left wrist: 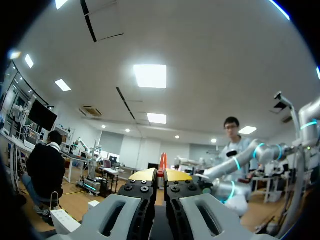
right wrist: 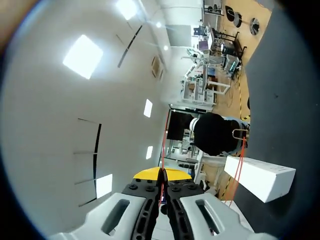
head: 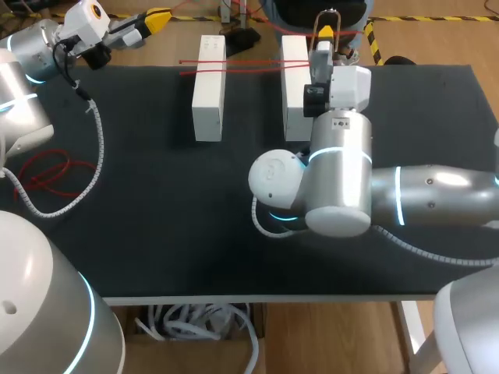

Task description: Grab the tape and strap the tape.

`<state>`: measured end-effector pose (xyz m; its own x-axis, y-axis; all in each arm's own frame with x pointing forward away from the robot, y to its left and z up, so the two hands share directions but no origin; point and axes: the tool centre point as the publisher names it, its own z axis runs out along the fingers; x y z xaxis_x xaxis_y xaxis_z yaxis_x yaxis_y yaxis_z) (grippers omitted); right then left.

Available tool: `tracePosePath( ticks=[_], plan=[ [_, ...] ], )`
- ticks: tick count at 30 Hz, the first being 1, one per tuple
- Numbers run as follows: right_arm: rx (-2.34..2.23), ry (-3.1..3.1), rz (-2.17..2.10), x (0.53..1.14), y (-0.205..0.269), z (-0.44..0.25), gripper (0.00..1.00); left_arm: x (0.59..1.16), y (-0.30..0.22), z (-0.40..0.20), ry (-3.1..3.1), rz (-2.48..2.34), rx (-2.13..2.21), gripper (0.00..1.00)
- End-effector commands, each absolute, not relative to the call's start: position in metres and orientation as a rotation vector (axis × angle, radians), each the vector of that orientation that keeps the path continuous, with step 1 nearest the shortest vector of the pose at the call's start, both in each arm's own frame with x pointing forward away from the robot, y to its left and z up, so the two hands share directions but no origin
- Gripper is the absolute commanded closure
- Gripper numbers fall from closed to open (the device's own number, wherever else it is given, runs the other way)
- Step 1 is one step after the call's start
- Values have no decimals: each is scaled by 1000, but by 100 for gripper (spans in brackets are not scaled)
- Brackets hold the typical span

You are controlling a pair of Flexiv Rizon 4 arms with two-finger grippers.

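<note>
A thin red tape (head: 242, 64) lies in two strands across the tops of two white blocks, the left one (head: 209, 86) and the right one (head: 295, 78), at the back of the black table (head: 156, 226). My right gripper (head: 325, 33) hangs just past the right block's far end, shut on the tape; in the right wrist view a red strand (right wrist: 163, 145) runs out from between its closed yellow tips (right wrist: 162, 173). A white block (right wrist: 260, 177) with tape over it lies beside it. My left gripper (head: 158, 17) hovers beyond the table's far left corner, shut on a red strand of tape.
A loose coil of red wire (head: 47, 175) lies on the table's left side beside my left arm's grey cable. My right arm's bulky elbow (head: 327, 187) hangs over the table's middle right.
</note>
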<state>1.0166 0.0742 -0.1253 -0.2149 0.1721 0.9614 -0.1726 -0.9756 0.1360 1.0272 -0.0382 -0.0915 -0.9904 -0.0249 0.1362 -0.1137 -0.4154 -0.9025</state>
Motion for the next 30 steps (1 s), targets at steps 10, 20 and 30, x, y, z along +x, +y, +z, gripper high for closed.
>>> tracePosePath(
  ticks=[10,20,30],
  plan=[
    [1821,13,2288,1016,70,-122,100,1028,-38,-85,-1851,2485,108,100],
    [1821,13,2288,1016,70,-122,100,1027,-44,-81,-2162,2287,44,100],
    [1821,13,2288,1016,70,-122,100,1027,-52,-79,-2556,1954,-15,100]
  ],
)
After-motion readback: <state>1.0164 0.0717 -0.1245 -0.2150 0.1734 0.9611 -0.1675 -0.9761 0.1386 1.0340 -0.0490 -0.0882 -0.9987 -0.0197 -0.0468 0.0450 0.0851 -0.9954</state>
